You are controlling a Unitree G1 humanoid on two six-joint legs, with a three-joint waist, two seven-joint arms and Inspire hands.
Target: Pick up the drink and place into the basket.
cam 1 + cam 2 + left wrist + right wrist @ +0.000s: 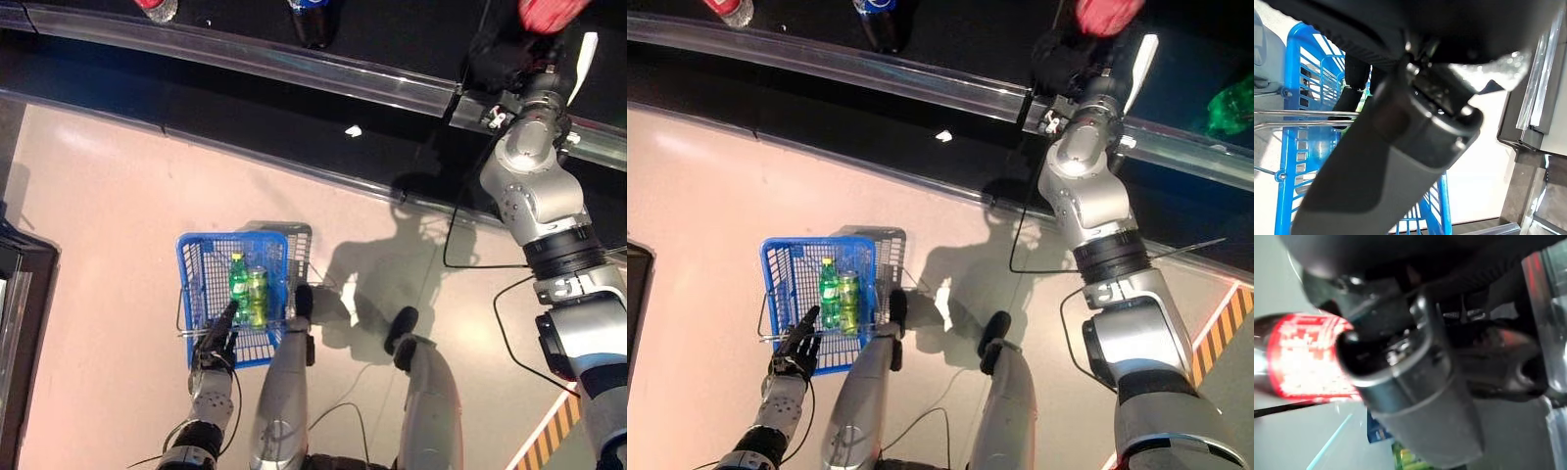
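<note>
The right hand (1073, 54) is raised to the shelf (921, 83) above the floor, its fingers closing round a red drink (1308, 355), as the right wrist view shows; the drink is thus at shelf height, well apart from the blue basket (191, 264) on the floor below; the left hand (214, 343) is seen at the basket's near rim, fingers straight and relaxed, holding nothing; a green bottle (237, 279) and a green can (258, 292) already lie inside; the grasp should be made firm before the drink is drawn clear of the shelf edge, then lowered over the free part of the basket, away from the left hand.
</note>
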